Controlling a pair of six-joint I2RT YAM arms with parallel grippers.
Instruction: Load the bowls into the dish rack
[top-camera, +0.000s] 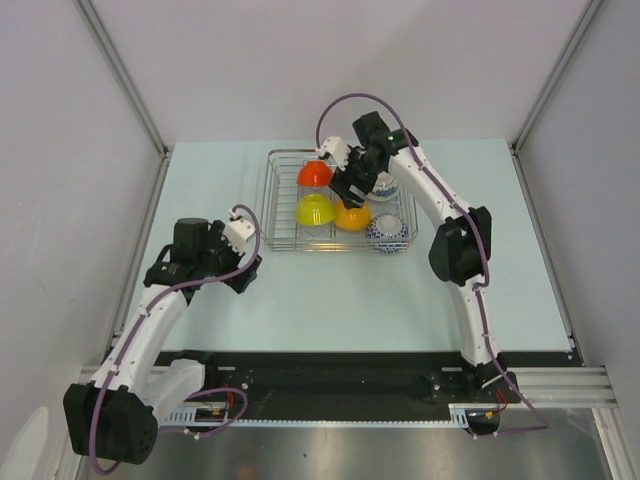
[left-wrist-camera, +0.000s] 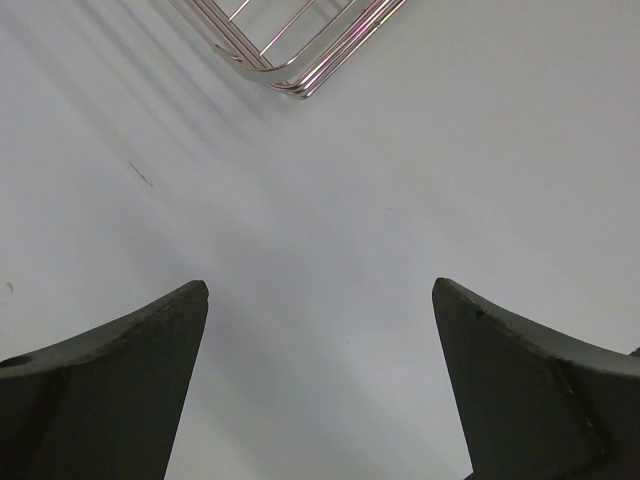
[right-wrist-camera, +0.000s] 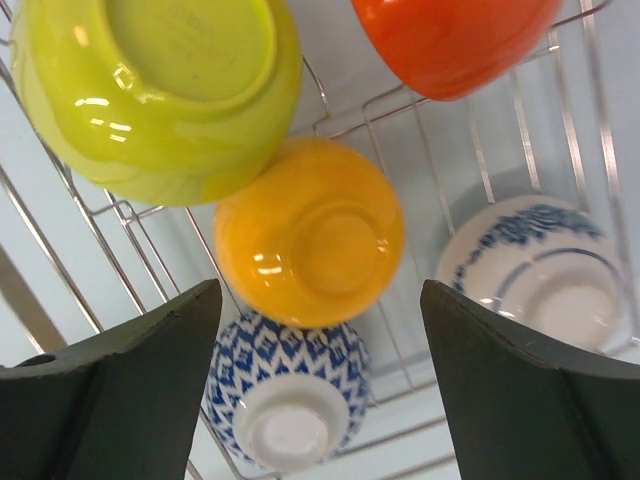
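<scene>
The silver wire dish rack (top-camera: 282, 200) stands at the back of the table. In it lie a red-orange bowl (top-camera: 314, 173), a yellow-green bowl (top-camera: 315, 209), an orange bowl (top-camera: 352, 217), a blue-patterned bowl (top-camera: 389, 231) and a white bowl with blue trim (top-camera: 385, 188), partly hidden by my right arm. My right gripper (top-camera: 352, 184) hovers open and empty over the rack. Its wrist view shows the orange bowl (right-wrist-camera: 310, 232), yellow-green bowl (right-wrist-camera: 160, 90), red-orange bowl (right-wrist-camera: 450, 40), blue-patterned bowl (right-wrist-camera: 285, 400) and white bowl (right-wrist-camera: 540, 275), all upside down. My left gripper (top-camera: 243, 262) is open and empty over bare table.
The left wrist view shows the open gripper (left-wrist-camera: 320, 290) above bare table, with a corner of the rack (left-wrist-camera: 300, 60) at the top. White walls with metal frame posts (top-camera: 125, 85) enclose the table on three sides.
</scene>
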